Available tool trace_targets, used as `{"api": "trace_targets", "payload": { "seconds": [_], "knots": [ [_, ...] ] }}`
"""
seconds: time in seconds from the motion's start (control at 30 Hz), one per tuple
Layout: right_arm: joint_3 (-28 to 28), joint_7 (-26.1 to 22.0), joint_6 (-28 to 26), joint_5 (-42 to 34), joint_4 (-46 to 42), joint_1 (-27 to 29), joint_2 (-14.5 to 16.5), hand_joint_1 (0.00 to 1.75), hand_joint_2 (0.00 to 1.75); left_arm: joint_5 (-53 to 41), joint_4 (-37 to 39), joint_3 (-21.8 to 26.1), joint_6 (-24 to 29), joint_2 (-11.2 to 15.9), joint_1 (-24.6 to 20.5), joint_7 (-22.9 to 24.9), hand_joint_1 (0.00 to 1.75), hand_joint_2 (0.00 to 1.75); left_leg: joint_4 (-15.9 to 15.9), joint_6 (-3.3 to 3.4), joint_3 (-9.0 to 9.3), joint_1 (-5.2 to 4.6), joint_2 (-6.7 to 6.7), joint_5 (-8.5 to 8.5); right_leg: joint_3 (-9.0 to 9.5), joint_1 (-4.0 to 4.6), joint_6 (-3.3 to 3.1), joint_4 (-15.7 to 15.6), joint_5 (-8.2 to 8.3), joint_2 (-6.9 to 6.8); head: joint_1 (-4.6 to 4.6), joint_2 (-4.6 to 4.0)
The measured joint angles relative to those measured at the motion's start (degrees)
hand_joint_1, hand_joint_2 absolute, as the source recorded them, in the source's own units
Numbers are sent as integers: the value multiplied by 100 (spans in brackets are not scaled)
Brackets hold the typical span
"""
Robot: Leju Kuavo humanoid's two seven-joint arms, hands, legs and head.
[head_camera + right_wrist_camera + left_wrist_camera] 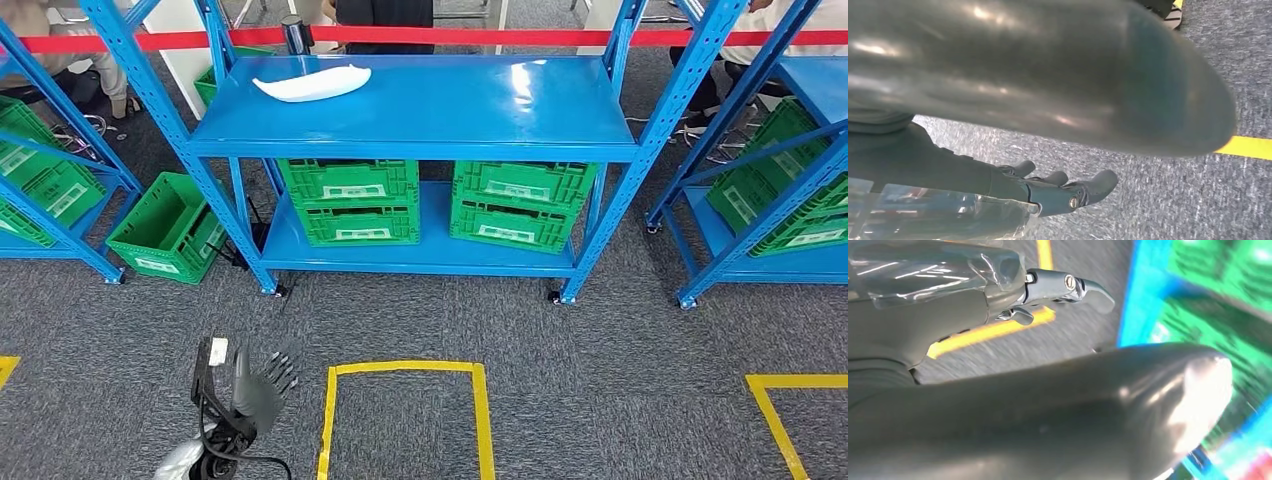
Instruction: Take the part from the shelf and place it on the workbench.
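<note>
Part: a white, curved, leaf-shaped part (312, 83) lies flat on the top board of the blue shelf (420, 110), toward its left end, in the upper left-centre of the head view; nothing touches it
Left hand: the left hand (262, 382) sits low in the lower left of the head view, over grey carpet (560, 400), well apart from the shelf; fingers spread apart and holding nothing; in the left wrist view the thick thumb (1058, 415) crosses the frame and a lighter fingertip (1083, 287) points toward yellow tape, nothing between them
Right hand: in the right wrist view the right hand (1048, 187) hangs over the carpet; its dark fingers (1098, 185) lie loosely apart with nothing in them
Shelf contents: four green crates (350, 200) in two stacks of two on the lower board
Floor: one more green crate (168, 228) stands on the carpet left of the shelf; a yellow tape outline (405, 370) lies in the lower centre
Background: red barrier tape (500, 38) runs across the top; a person's legs (385, 12) stand behind it
</note>
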Motion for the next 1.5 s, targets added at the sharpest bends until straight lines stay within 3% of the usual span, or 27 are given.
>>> {"api": "trace_targets", "payload": {
  "seconds": [0.07,0.13,0.17,0.2,0.23,0.3,0.37,0.53,0.6,0.67,0.7,0.73,0.77,0.83,0.9,1.0,1.07,1.17,1.2,1.23,1.27,1.33,1.37,1.43,1.5],
  "knots": [
    [165,-26,25,-105,-16,-55,-31,0,0,188,-281,-74,-222,24,-32,-69,0,0,393,-72,-175,29,0,-248,1,-35,-43,-11,18,3,-10,0],
    [304,-62,68,-185,-21,-101,-67,0,0,384,-543,-162,-439,51,-66,-120,0,0,1152,-147,-529,70,1,-610,-5,-28,-59,-9,20,3,-17,0],
    [363,-78,93,-216,-22,-116,-81,0,0,485,-667,-210,-544,66,-74,-137,0,0,1479,-167,-692,87,1,-715,-6,-25,-60,-8,19,3,-17,0],
    [416,-92,121,-243,-22,-129,-95,0,0,580,-791,-258,-649,78,-75,-153,0,0,1629,-173,-776,99,1,-717,-5,-22,-59,-7,18,4,-17,0],
    [468,-104,149,-269,-22,-142,-108,0,0,680,-927,-306,-760,92,-78,-171,0,0,1556,-165,-753,105,1,-610,-2,-21,-59,-7,18,7,-17,0],
    [557,-127,213,-317,-26,-172,-127,0,0,881,-1222,-408,-996,125,-104,-213,0,0,831,-104,-423,100,0,-193,10,-18,-56,-10,17,18,-17,0],
    [637,-164,279,-361,-36,-206,-141,0,0,1068,-1519,-521,-1249,161,-160,-260,0,0,152,-26,-106,67,1,49,-2,5,-40,-9,21,25,-15,0],
    [784,-227,451,-459,-44,-234,-190,0,0,1536,-2187,-847,-1953,229,-266,-379,0,0,-141,116,-5,31,5,133,-88,14,77,69,-18,14,-9,0],
    [834,-256,510,-490,-44,-235,-215,0,0,1713,-2392,-978,-2225,238,-326,-421,0,0,-215,173,18,45,7,186,-355,11,33,600,-269,8,1,0],
    [864,-284,560,-520,-44,-231,-238,0,0,1853,-2526,-1084,-2446,244,-350,-447,0,0,-215,198,5,28,5,191,-734,6,3,1371,-555,8,4,0],
    [872,-291,576,-530,-44,-227,-247,0,0,1895,-2565,-1120,-2512,246,-349,-452,0,0,-212,198,3,21,4,190,-849,3,22,1596,-608,8,4,0],
    [880,-293,586,-537,-44,-225,-257,0,0,1921,-2597,-1151,-2554,249,-347,-458,0,0,-205,197,1,16,2,188,-862,-2,65,1609,-574,7,4,0],
    [889,-295,593,-541,-44,-225,-270,0,0,1942,-2627,-1176,-2582,252,-348,-468,0,0,-191,189,0,15,0,182,-749,-11,121,1371,-455,4,3,0],
    [908,-302,614,-546,-44,-233,-293,0,0,1976,-2701,-1221,-2657,262,-353,-502,0,0,-131,148,-11,6,-4,150,-344,-24,207,555,-150,-7,3,0],
    [927,-312,632,-557,-44,-233,-303,0,0,2015,-2795,-1273,-2756,275,-372,-539,0,0,-59,92,-44,-18,-7,107,-104,-22,172,75,6,-12,-3,0],
    [947,-322,650,-590,-44,-218,-298,0,0,2094,-2937,-1354,-2868,285,-413,-565,0,0,-16,26,-87,-6,-6,86,-94,-15,58,27,44,-2,-7,0],
    [950,-337,661,-620,-44,-215,-293,0,0,2145,-3025,-1416,-2914,289,-457,-572,0,0,214,-40,-201,21,-4,-75,-89,-45,7,14,62,2,-13,0],
    [951,-355,664,-638,-44,-214,-294,0,0,2173,-3099,-1516,-2943,289,-523,-573,0,0,1273,-142,-691,77,-2,-589,-98,-47,-27,14,66,2,-20,0],
    [951,-359,666,-638,-44,-211,-293,0,0,2177,-3106,-1545,-2945,289,-528,-575,0,0,1564,-155,-831,90,-2,-669,-100,-44,-30,15,63,3,-19,0],
    [951,-363,670,-638,-44,-209,-293,0,0,2183,-3116,-1571,-2949,290,-531,-580,0,0,1660,-154,-882,98,-2,-644,-98,-39,-32,15,60,8,-20,0],
    [951,-369,675,-638,-44,-206,-292,0,0,2193,-3131,-1594,-2954,291,-540,-587,0,0,1529,-137,-823,102,-2,-521,-93,-34,-35,14,57,13,-20,0],
    [952,-381,689,-638,-45,-206,-279,0,0,2212,-3180,-1629,-2963,294,-579,-603,0,0,743,-41,-438,82,-1,-153,-79,-26,-36,9,54,24,-20,0],
    [953,-387,696,-639,-46,-207,-269,0,0,2221,-3204,-1643,-2968,296,-605,-610,0,0,367,20,-252,59,9,-48,-78,-8,-24,4,50,25,-18,0],
    [954,-391,708,-635,-50,-207,-250,0,0,2234,-3247,-1668,-2978,296,-646,-625,0,0,-28,117,-73,1,25,-15,-75,-7,33,8,64,19,-17,0],
    [958,-390,719,-626,-50,-201,-247,0,0,2243,-3274,-1698,-2981,297,-661,-636,0,0,-114,178,-17,-22,26,-30,-68,-15,140,50,120,5,-19,0]
  ]
}}
